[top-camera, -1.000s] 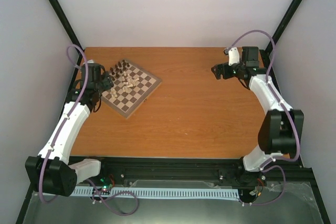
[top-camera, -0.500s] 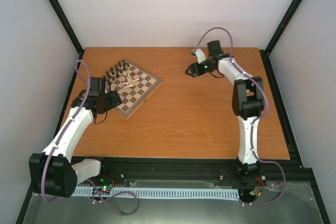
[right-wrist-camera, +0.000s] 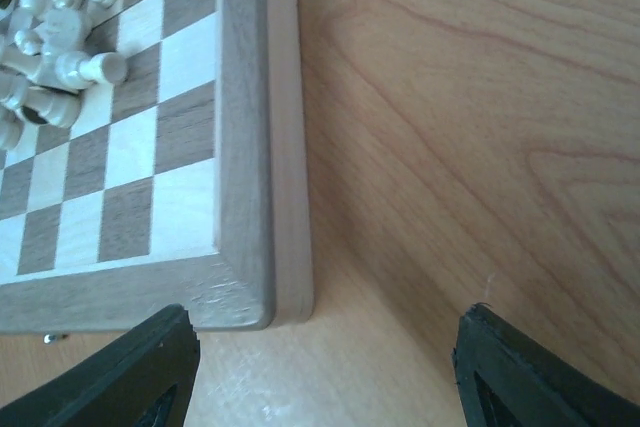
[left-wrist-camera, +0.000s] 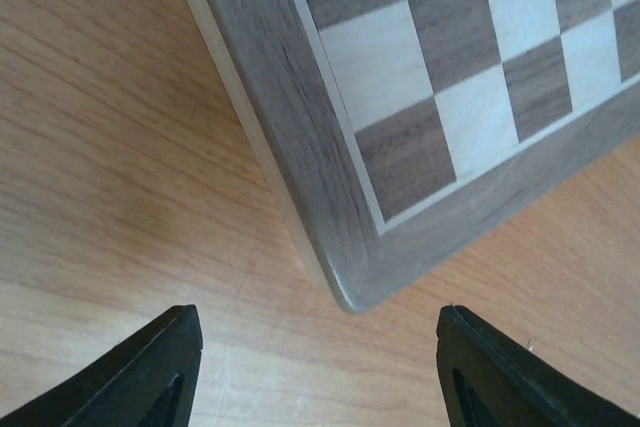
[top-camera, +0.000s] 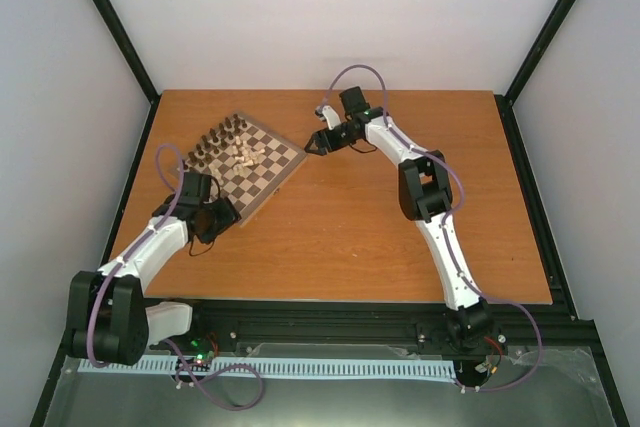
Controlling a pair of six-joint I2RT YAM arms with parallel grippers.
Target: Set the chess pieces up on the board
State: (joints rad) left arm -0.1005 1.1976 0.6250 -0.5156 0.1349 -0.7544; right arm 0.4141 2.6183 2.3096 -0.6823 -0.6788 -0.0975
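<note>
no lettering, label, brand mark or number can be read in any of the three views; the frame of the board (left-wrist-camera: pixel 285 97), seen close from both wrists, shows only bare wood grain.

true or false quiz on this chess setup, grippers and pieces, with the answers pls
1. The left gripper holds a pawn. False: it is open and empty, by a corner of the board.
2. The right gripper is open, beside another board corner. True.
3. The pale pieces stand in a neat row. False: they are bunched together, some tipped over.
4. The dark pieces stand along one edge of the board. True.
</note>
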